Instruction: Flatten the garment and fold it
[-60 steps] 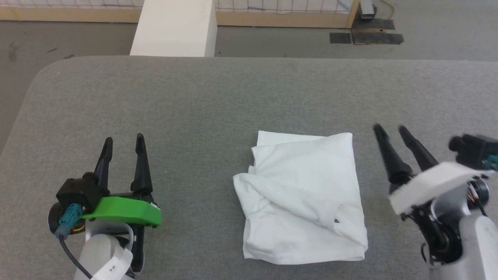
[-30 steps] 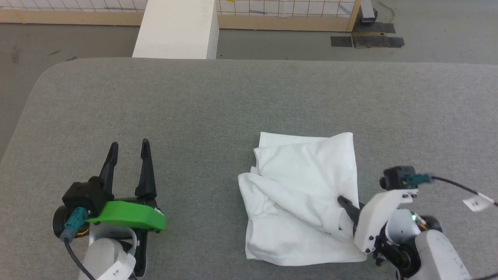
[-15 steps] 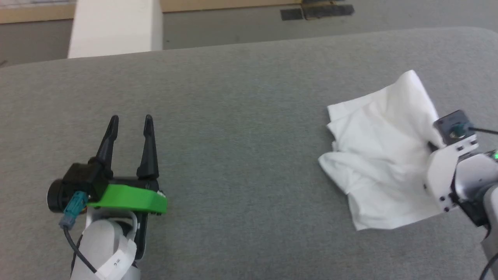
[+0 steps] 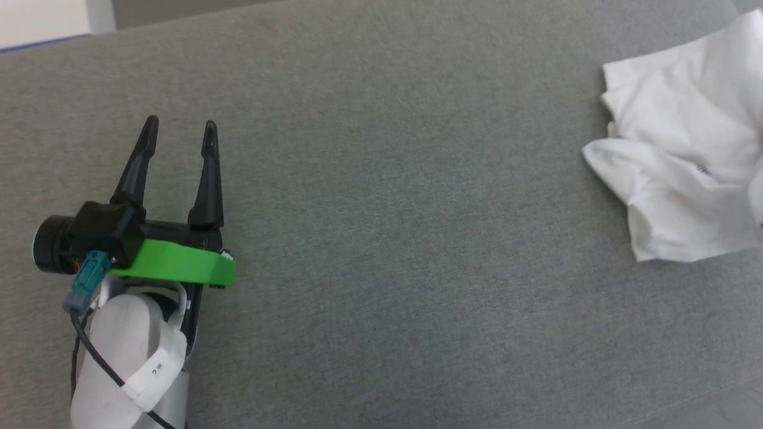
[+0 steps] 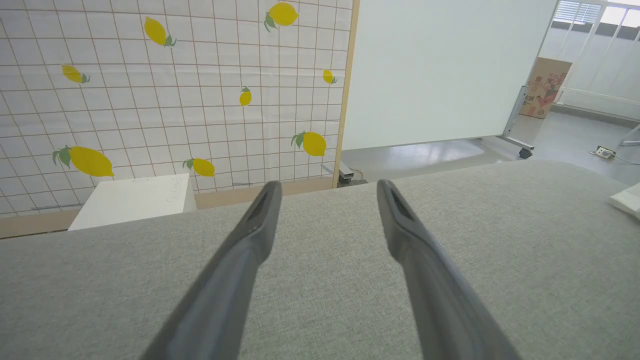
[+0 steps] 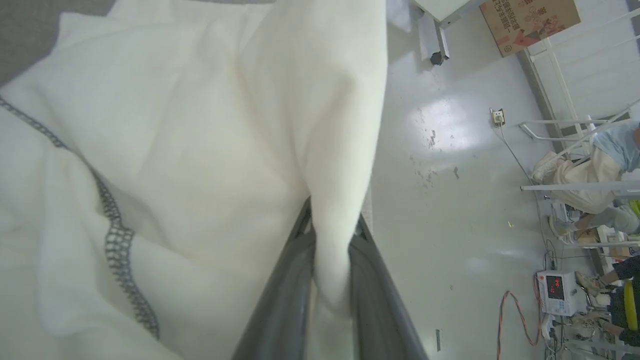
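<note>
Starting with the head view, the bunched garment lies at the right edge of the bench, well apart from the left tool; the left wrist view shows this tool wide and empty; the right wrist view shows the right tool nipping one fold, so pull slowly.

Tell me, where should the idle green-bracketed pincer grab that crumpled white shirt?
Likely the crumpled white thin-fabric shirt's near left corner, approached from the robot's left: it lies exposed, closest to the open left pincer, away from the right pincer's grip.
</note>
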Tool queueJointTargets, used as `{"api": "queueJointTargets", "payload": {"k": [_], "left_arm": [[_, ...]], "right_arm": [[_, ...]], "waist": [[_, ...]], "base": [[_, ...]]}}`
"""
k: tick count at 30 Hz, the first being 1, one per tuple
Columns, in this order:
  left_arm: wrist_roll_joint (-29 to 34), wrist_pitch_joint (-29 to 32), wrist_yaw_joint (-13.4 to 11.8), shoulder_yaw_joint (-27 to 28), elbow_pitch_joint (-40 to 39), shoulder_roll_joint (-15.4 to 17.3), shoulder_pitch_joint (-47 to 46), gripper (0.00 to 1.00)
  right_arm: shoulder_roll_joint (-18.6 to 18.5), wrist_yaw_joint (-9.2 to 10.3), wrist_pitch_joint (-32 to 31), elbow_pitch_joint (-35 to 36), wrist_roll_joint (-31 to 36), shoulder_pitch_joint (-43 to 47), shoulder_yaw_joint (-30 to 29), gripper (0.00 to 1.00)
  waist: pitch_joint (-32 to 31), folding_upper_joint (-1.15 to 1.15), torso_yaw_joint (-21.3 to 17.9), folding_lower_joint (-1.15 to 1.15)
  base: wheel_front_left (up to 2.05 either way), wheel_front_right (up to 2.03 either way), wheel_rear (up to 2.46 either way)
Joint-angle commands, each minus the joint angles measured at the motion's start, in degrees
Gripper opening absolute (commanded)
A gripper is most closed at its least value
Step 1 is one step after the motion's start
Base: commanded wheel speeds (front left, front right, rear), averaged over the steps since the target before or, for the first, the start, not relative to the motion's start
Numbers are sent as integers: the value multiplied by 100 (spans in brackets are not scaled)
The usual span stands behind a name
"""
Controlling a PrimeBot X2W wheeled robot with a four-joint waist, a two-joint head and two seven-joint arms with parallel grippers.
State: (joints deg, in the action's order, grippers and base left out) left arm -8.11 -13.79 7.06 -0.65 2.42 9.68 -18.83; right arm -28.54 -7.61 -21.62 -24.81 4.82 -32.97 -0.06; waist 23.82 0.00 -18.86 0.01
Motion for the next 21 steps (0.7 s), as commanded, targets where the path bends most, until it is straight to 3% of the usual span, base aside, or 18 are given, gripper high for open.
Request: {"api": "queueJointTargets", "payload": {"k": [1,11,17,18,19,20,21], "left_arm": [[64,31,32,-21,-49,65,-131,100],[61,200,0,-53,-249,219,-271,100],[20,203,-47,-23,-276,254,-233,100],[9,191,-56,-26,-254,245,-214,100],[-3,177,-66,-27,-230,231,-195,100],[-19,157,-72,-36,-192,210,-171,100],[-34,135,-75,-44,-152,190,-149,100]], "right_arm": [[-9,12,162,-144,162,-209,-103,0],[181,12,1010,-837,1006,-861,-820,0],[377,12,1204,-1167,1326,-1018,-1159,0],[400,12,1222,-1212,1390,-1012,-1209,13],[415,12,1233,-1245,1442,-1000,-1245,47],[434,12,1210,-1297,1496,-993,-1330,100],[453,12,1230,-1321,1535,-983,-1406,100]], "waist": [[491,0,-330,-1],[858,0,1,-1],[853,0,106,-1],[811,0,116,-1],[766,0,125,-1],[701,0,138,-1],[627,0,149,-1]], "base": [[0,0,0],[0,0,0],[0,0,0],[0,0,0],[0,0,0],[0,0,0],[0,0,0]]}}
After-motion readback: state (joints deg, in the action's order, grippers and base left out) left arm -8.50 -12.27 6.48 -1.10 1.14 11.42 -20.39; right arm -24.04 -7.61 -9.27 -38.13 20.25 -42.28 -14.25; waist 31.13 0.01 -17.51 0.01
